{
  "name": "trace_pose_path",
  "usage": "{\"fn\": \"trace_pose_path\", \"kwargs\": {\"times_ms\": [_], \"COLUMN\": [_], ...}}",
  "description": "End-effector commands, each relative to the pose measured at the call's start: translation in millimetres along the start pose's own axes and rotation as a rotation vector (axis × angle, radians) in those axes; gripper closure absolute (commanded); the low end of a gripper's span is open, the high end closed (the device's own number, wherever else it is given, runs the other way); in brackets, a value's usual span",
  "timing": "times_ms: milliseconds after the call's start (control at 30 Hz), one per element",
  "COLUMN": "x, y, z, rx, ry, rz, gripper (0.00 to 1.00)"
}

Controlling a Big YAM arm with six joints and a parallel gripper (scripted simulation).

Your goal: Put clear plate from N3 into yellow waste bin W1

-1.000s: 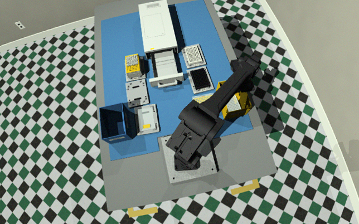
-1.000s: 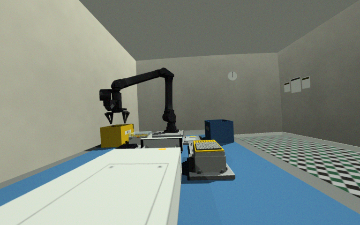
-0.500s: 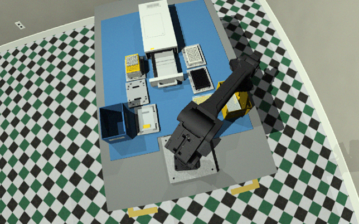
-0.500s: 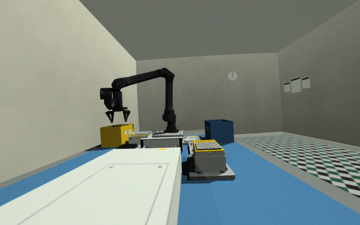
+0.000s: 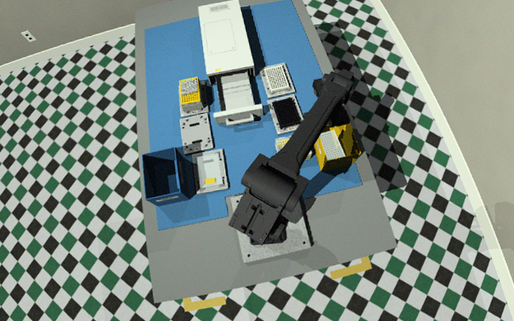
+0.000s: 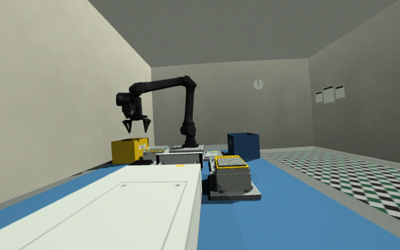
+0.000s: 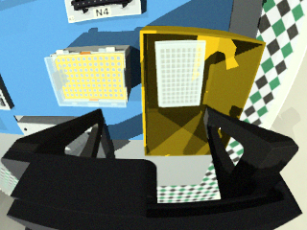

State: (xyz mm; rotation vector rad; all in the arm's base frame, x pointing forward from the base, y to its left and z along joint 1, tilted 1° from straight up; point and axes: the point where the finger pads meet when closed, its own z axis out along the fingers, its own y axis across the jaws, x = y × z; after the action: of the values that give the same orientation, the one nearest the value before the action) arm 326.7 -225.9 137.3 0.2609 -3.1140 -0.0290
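The yellow waste bin W1 (image 5: 341,143) stands upright at the right edge of the blue mat. It also shows in the exterior view (image 6: 128,150) and the wrist view (image 7: 195,96). A clear well plate (image 7: 180,73) lies inside the bin, apart from my fingers, and also shows in the top view (image 5: 331,145). My gripper (image 6: 137,125) hangs well above the bin, a little off its near side. It is open wide and empty (image 7: 156,148).
A plate with yellow wells (image 7: 90,80) sits on a nest just left of the bin. A blue bin (image 5: 161,175), a white instrument (image 5: 225,39) and a yellow tip box (image 5: 189,91) stand to the left.
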Motion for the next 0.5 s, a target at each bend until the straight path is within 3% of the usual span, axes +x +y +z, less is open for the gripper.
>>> {"fn": "trace_pose_path", "kwargs": {"times_ms": [0, 467], "x": [-9.2, -27.4], "y": [14.8, 56.8], "z": [-15.5, -30.4], "rx": [0.01, 0.009], "ry": [-0.017, -0.02], "rz": [0.014, 0.014], "gripper": [0.0, 0.0]}}
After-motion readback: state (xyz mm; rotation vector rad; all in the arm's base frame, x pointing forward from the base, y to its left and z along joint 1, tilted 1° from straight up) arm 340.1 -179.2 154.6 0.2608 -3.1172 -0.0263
